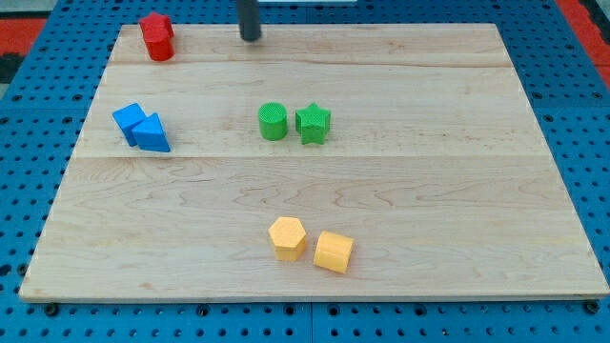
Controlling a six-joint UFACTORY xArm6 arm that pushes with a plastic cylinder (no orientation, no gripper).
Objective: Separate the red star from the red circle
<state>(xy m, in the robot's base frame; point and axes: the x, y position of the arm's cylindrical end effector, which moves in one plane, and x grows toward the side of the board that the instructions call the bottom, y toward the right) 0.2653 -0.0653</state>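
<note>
The red star (153,28) and the red circle (160,47) sit touching each other at the board's top left corner, the star toward the view's top. My tip (251,38) is moving at the board near the top edge, to the right of both red blocks and well apart from them.
A blue cube (128,119) and a blue triangle (152,133) touch at the left. A green circle (273,121) and a green star (313,123) sit side by side in the middle. A yellow hexagon (287,237) and a yellow cube (334,252) lie near the bottom. The wooden board (457,191) lies on a blue pegboard.
</note>
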